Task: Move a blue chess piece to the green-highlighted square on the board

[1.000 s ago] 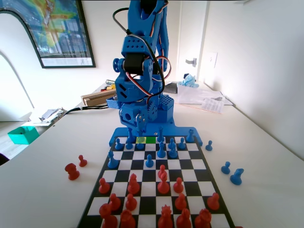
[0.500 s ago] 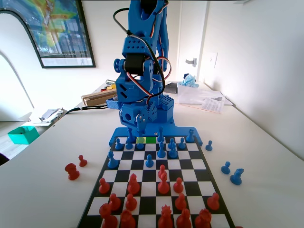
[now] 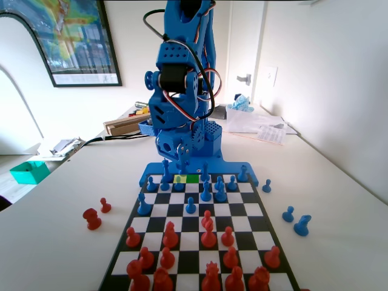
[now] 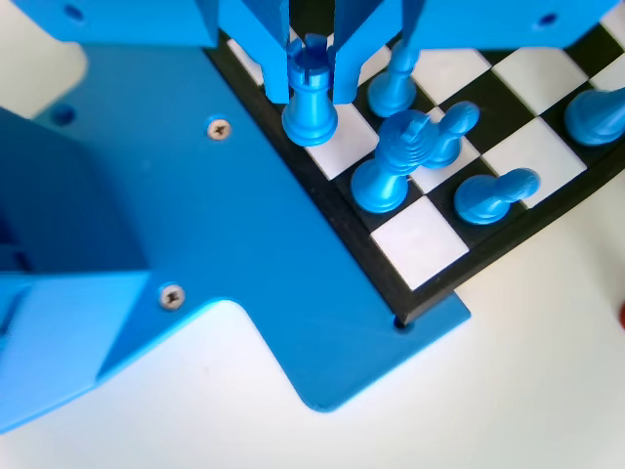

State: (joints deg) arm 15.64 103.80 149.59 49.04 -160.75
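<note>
Gripping the blue chess piece (image 4: 311, 96) by its crenellated top, the gripper (image 4: 312, 73) has both jaws pressed against the piece's sides above the board (image 4: 488, 230) near its back edge. In the fixed view, the gripper (image 3: 181, 162) hangs just over the yellow-highlighted square (image 3: 191, 178), among other blue pieces (image 3: 206, 193).

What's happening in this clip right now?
The blue arm's gripper has its jaws closed around a blue chess piece with a notched, rook-like top, at the board's back row next to the arm's base. In the fixed view the gripper hangs just above the yellow-highlighted square. Whether the piece touches the board is unclear. Other blue pieces stand nearby; red pieces fill the near end.
</note>
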